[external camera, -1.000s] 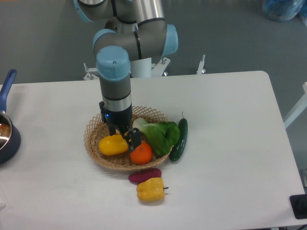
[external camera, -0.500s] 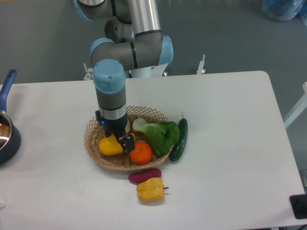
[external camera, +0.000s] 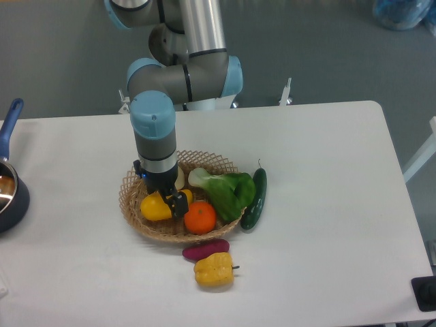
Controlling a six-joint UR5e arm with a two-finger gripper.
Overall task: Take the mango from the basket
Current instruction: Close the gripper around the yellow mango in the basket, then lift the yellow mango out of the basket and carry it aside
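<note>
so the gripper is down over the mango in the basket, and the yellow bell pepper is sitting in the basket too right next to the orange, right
Not quite. The gripper is down over the mango in the basket, but the yellow bell pepper is not in the basket. The camera view shows it lying on the table in front of the basket, beside a purple vegetable. The orange is in the basket.

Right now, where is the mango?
The mango lies in the left part of the basket, beside the orange, under the gripper.

The gripper sits down over the mango inside the basket, orange at its 4 o'clock
</note>
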